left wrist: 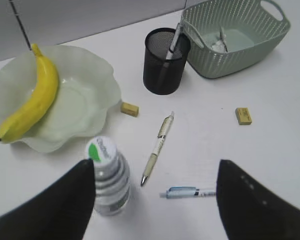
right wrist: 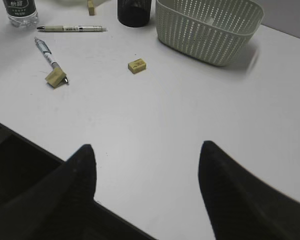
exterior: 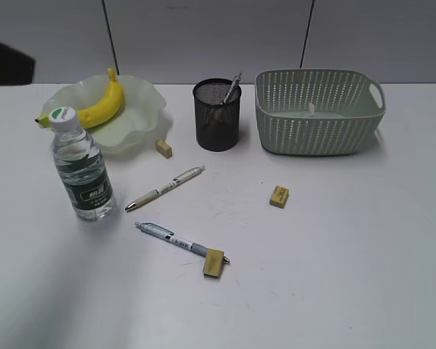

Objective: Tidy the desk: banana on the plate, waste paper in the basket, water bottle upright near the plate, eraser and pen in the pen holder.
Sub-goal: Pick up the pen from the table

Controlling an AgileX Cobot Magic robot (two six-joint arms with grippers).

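Note:
The banana [exterior: 94,109] lies on the plate [exterior: 142,120]. The water bottle [exterior: 83,171] stands upright in front of the plate. Waste paper [left wrist: 220,45] sits in the basket [exterior: 316,109]. The pen holder [exterior: 217,115] holds one pen. A beige pen [exterior: 166,187] and a blue pen [exterior: 176,240] lie on the desk [exterior: 349,254]. Three erasers lie loose: eraser [exterior: 163,148], eraser [exterior: 279,196], eraser [exterior: 214,262]. My left gripper [left wrist: 156,165] hangs open high at the far left, clear of the bottle [left wrist: 109,182]. My right gripper [right wrist: 147,147] is open over the desk's near edge, holding nothing.
The third eraser rests against the tip of the blue pen [right wrist: 49,55]. A grey panelled wall [exterior: 203,36] rises behind the desk. The desk's front edge [right wrist: 50,155] drops off to dark space under my right gripper.

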